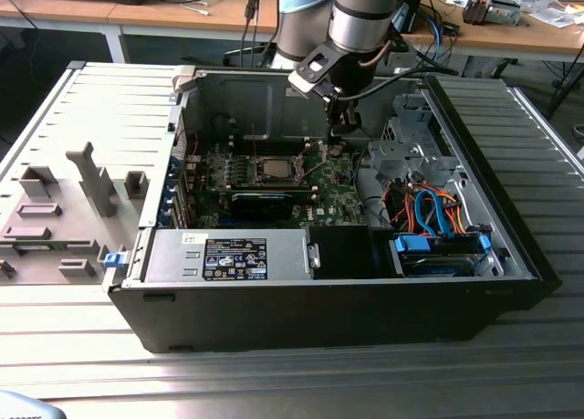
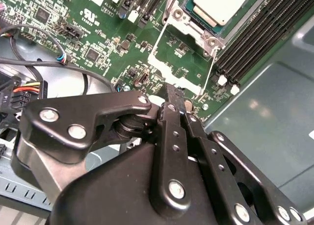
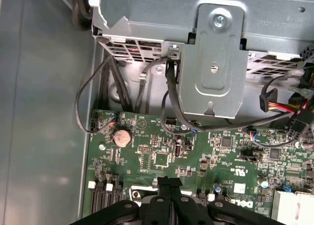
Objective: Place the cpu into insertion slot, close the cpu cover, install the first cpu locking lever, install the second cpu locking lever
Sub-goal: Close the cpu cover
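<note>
The cpu (image 1: 274,170) (image 2: 221,4), a small silver-topped square, lies in the insertion slot (image 1: 290,171) on the green motherboard (image 1: 328,200). The silver cpu cover (image 2: 186,24) stands open beside the chip. Its two thin side arms (image 2: 156,44) (image 2: 212,68) run from the socket toward my gripper (image 2: 177,95). The black fingers (image 3: 164,186) are pressed together just above the board, beside the free edge of the open cover. I cannot tell whether they touch it. In the exterior view the gripper (image 1: 339,136) hangs inside the case, to the right of the socket.
Long black memory slots (image 2: 255,43) flank the socket. A black card (image 1: 262,203) lies in front of it. A metal drive bracket (image 3: 211,63) and loose cables (image 3: 169,92) sit to the right of the gripper. The power supply (image 1: 228,255) and drive bay wiring (image 1: 438,223) line the case front.
</note>
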You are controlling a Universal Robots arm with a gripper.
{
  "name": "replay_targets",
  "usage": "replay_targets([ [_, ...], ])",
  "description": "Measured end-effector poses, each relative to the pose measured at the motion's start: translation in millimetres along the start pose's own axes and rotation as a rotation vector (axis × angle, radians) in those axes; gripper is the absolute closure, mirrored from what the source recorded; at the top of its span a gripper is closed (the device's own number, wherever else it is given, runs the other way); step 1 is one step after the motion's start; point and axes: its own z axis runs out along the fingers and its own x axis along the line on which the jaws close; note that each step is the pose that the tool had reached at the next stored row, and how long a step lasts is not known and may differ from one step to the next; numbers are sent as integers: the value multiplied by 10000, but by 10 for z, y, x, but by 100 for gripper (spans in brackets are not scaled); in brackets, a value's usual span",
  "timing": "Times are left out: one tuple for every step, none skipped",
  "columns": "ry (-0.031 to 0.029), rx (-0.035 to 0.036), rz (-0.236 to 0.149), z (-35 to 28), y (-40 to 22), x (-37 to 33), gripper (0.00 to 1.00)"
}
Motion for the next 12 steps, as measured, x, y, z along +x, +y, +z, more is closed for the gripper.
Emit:
replay_targets([
  [0,0,0,1,8,-1,89],
  [1,1,1,4,18,-2,89],
  [3,0,1,9,24,-2,89],
  [3,1,1,15,31,-3,89],
  [1,3,1,23,37,-4,89],
  [2,6,1,38,47,-5,89],
  [2,8,1,48,53,-5,89],
  [2,11,1,62,63,-6,89],
  [-2,15,1,77,78,-6,89],
  [-4,17,0,87,88,-6,89],
  [-6,19,0,98,96,-6,89],
  [-7,21,1,115,104,-6,89],
])
